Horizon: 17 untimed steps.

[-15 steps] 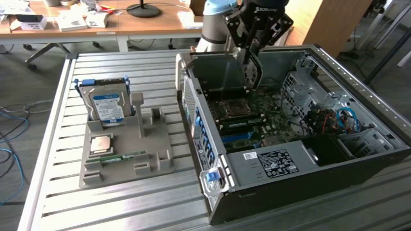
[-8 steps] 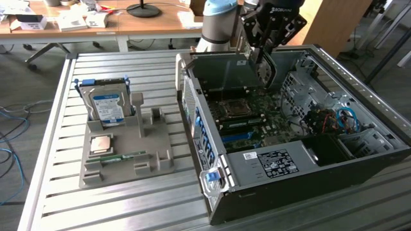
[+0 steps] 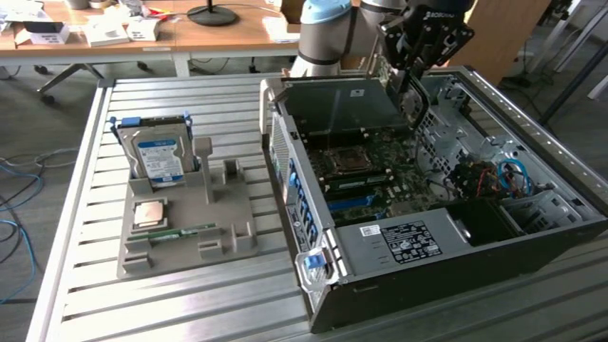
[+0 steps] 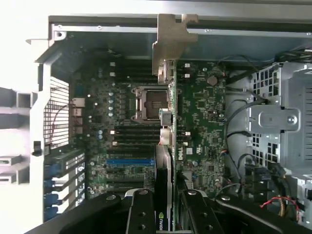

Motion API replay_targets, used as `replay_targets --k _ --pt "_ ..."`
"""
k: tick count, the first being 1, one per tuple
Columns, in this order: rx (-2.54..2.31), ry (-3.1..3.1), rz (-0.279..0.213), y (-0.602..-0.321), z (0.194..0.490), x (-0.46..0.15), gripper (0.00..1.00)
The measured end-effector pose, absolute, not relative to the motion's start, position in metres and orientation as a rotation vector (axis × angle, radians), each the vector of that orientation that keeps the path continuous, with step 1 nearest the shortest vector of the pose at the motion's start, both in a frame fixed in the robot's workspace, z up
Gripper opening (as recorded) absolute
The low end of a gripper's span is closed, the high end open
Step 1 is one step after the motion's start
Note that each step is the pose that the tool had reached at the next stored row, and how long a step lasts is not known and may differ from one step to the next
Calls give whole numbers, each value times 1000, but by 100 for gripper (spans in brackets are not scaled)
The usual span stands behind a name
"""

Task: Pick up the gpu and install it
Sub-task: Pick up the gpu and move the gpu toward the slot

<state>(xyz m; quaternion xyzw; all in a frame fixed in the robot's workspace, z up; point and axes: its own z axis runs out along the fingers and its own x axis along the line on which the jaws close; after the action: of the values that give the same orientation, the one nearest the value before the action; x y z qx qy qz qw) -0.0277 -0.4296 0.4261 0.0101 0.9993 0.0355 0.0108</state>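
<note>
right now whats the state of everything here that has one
gpu, gripped on edge over the motherboard, seating cannot be told
gripper, shut on the gpu
computer case, lying on its side, open
hard drive, upright in the grey holder
memory stick, flat in the grey holder

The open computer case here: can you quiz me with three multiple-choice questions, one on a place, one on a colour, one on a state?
1. Where is the gpu? A. on the desk B. in the gripper, above the open computer case C. on the floor
2. What colour is the hard drive label? A. blue and white B. red C. yellow
3. How does the hard drive sit? A. flat B. hanging C. upright in the gray tray
Answers: 1 B, the gripper clamps it over the case; 2 A, those colours show; 3 C, it stands on edge in its slot.
</note>
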Motion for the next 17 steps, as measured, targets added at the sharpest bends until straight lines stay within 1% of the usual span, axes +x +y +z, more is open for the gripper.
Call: replay_targets --k 13,17 --pt "32 3119 111 -430 426 17 27" --pt "31 3119 111 -430 426 18 27"
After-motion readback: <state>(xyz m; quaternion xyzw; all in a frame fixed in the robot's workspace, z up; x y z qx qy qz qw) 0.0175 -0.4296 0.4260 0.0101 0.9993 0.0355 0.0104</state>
